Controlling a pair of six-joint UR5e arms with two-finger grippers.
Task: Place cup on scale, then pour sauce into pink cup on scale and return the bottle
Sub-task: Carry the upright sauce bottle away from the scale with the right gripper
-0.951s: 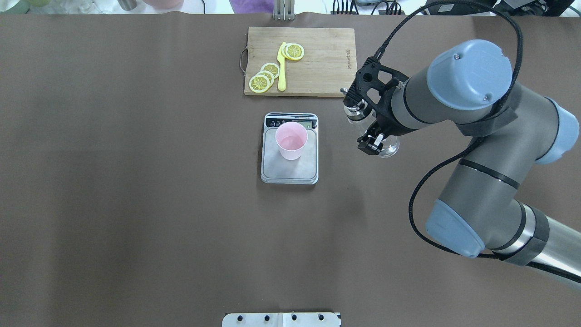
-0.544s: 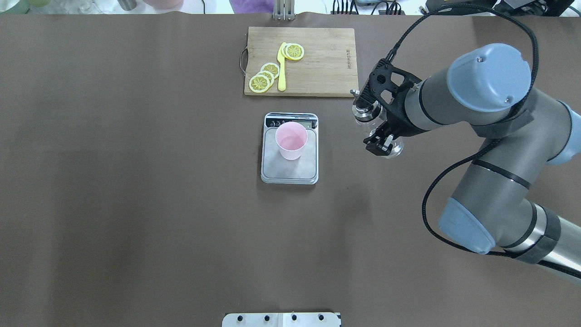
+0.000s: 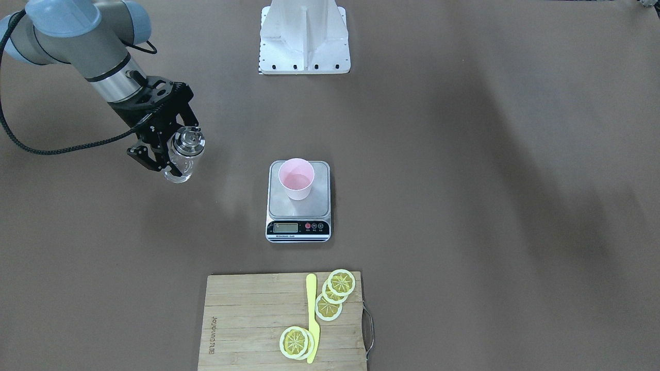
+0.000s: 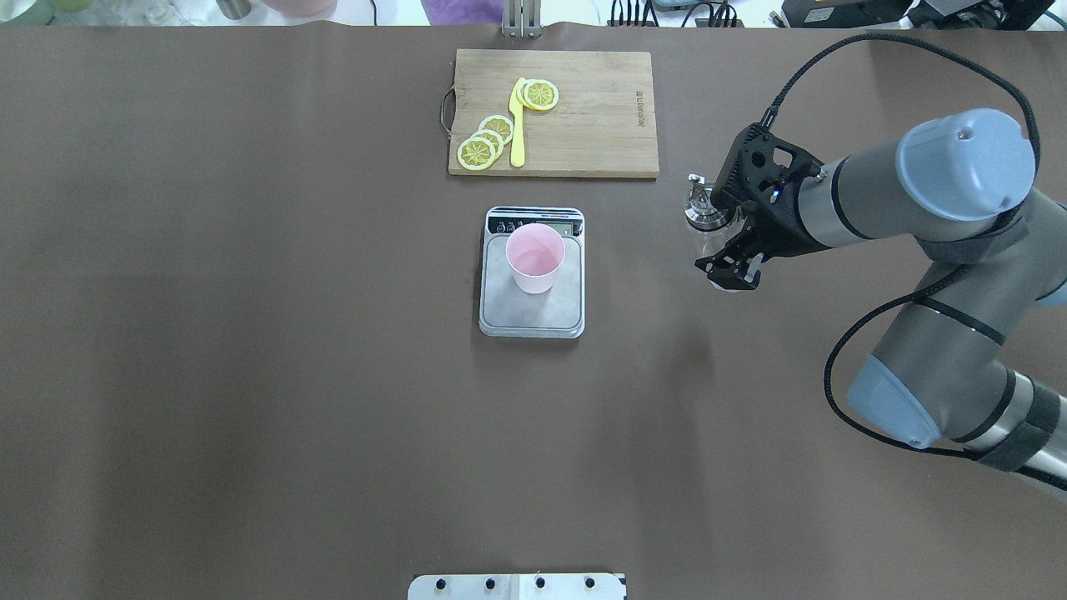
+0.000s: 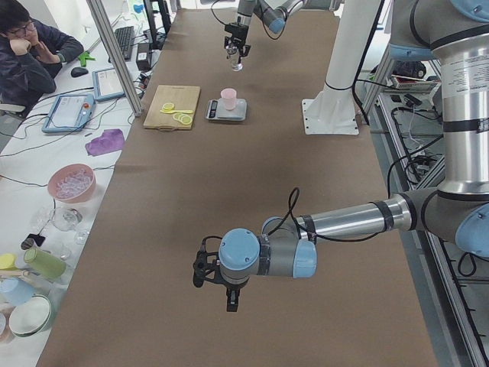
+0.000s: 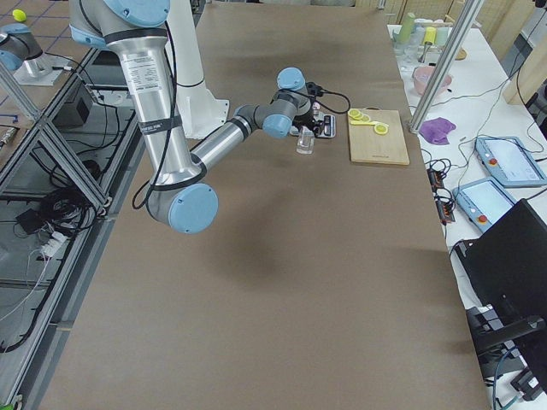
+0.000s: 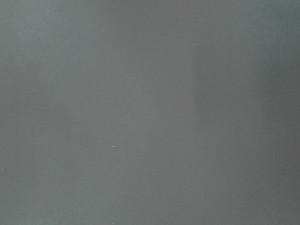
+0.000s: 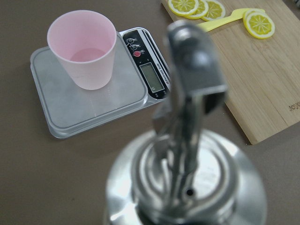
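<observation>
Hanging over brown bench [image 4: 250,333] at far left: left fingers [image 5: 231,300] (opening cannot be told). Centre: small pale pink tapered plastic cup [image 4: 534,257] upright on steel-topped rectangular digital scale [image 4: 533,312]. Right, well apart: right fingers [image 4: 730,273] clamped on small clear glass silver-capped bottle [image 3: 181,154], roughly upright.

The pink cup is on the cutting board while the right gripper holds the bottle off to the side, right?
No: the cup stands on the scale, not the cutting board, as the front-facing view shows. The right gripper does hold the bottle off to the side.
</observation>
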